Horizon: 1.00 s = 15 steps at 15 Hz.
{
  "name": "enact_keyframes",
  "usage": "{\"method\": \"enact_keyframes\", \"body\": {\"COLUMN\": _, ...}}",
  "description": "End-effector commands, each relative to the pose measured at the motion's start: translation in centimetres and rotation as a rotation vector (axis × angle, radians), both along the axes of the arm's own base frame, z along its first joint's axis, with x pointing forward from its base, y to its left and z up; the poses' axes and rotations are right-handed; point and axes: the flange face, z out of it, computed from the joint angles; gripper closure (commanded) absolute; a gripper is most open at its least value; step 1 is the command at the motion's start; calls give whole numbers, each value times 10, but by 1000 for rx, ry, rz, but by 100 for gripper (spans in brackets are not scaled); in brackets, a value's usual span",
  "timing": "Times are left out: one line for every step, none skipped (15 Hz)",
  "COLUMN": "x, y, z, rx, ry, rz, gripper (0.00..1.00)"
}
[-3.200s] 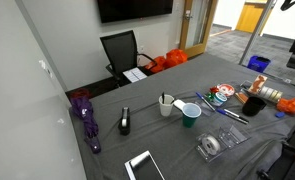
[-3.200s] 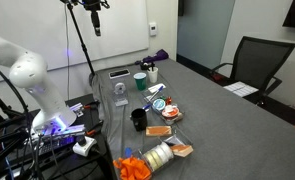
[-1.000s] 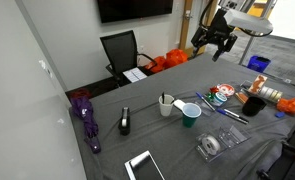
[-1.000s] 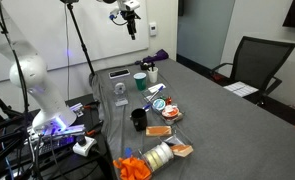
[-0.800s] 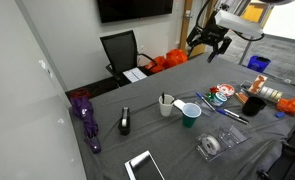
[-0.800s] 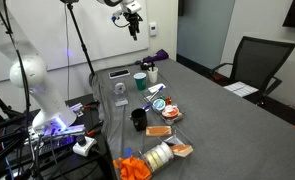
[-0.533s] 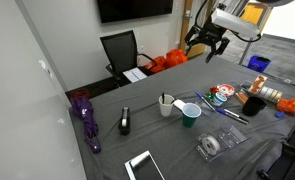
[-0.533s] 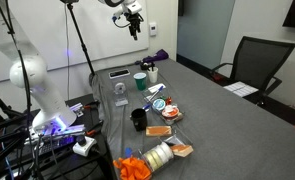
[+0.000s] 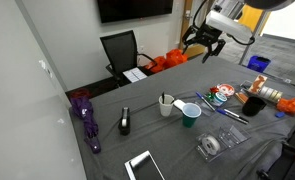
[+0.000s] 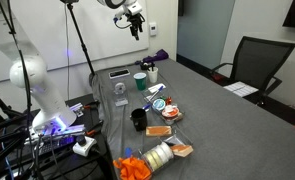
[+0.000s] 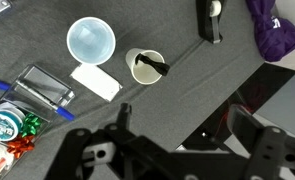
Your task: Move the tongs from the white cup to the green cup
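Observation:
The white cup (image 9: 167, 105) stands mid-table with the dark tongs (image 9: 164, 98) upright in it. The green cup (image 9: 190, 115) stands right beside it. Both cups also show in an exterior view, the white cup (image 10: 152, 73) and the green cup (image 10: 140, 79). From above, the wrist view shows the white cup (image 11: 145, 66) with the tongs (image 11: 152, 67) leaning inside, and the green cup (image 11: 91, 40) with a pale, empty inside. My gripper (image 9: 205, 40) hangs high in the air, far above and beyond the cups, also seen in an exterior view (image 10: 135, 22). It is open and empty (image 11: 182, 130).
A stubby black gadget (image 9: 124, 121) and a purple umbrella (image 9: 85, 118) lie towards the table's edge. A white card (image 11: 95, 82), a clear box (image 11: 42, 88) and a round tin (image 11: 5, 125) lie near the cups. Colourful odds and ends and a black mug (image 10: 139, 119) crowd one end. An office chair (image 9: 120, 52) stands behind.
My gripper has drifted a good way sideways through the air, high above the table, still open. The cups and tongs have not moved.

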Motion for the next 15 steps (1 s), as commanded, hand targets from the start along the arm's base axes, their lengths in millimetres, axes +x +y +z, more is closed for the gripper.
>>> {"method": "enact_keyframes", "body": {"x": 31, "y": 19, "z": -54, "rx": 27, "ry": -7, "rz": -109, "gripper": 0}}
{"method": "enact_keyframes", "body": {"x": 38, "y": 23, "z": -69, "rx": 27, "ry": 0, "rz": -140, "gripper": 0}}
{"method": "enact_keyframes", "body": {"x": 39, "y": 14, "z": -73, "rx": 31, "ry": 6, "rz": -162, "gripper": 0}}
{"method": "enact_keyframes", "body": {"x": 44, "y": 15, "z": -87, "rx": 30, "ry": 18, "rz": -179, "gripper": 0}}
{"method": "enact_keyframes", "body": {"x": 48, "y": 16, "z": -97, "rx": 28, "ry": 27, "rz": -192, "gripper": 0}}
{"method": "enact_keyframes", "body": {"x": 51, "y": 14, "z": -106, "rx": 25, "ry": 36, "rz": -200, "gripper": 0}}
{"method": "enact_keyframes", "body": {"x": 54, "y": 13, "z": -114, "rx": 23, "ry": 46, "rz": -209, "gripper": 0}}
{"method": "enact_keyframes", "body": {"x": 57, "y": 13, "z": -119, "rx": 26, "ry": 50, "rz": -220, "gripper": 0}}
{"method": "enact_keyframes", "body": {"x": 58, "y": 13, "z": -125, "rx": 23, "ry": 64, "rz": -233, "gripper": 0}}
{"method": "enact_keyframes", "body": {"x": 59, "y": 14, "z": -130, "rx": 21, "ry": 74, "rz": -240, "gripper": 0}}
{"method": "enact_keyframes", "body": {"x": 58, "y": 17, "z": -136, "rx": 16, "ry": 83, "rz": -241, "gripper": 0}}
{"method": "enact_keyframes", "body": {"x": 57, "y": 20, "z": -141, "rx": 8, "ry": 93, "rz": -240, "gripper": 0}}
{"method": "enact_keyframes", "body": {"x": 57, "y": 26, "z": -151, "rx": -4, "ry": 108, "rz": -234, "gripper": 0}}
{"method": "enact_keyframes", "body": {"x": 56, "y": 30, "z": -157, "rx": -10, "ry": 117, "rz": -236, "gripper": 0}}
{"method": "enact_keyframes", "body": {"x": 57, "y": 36, "z": -167, "rx": -17, "ry": 132, "rz": -237, "gripper": 0}}
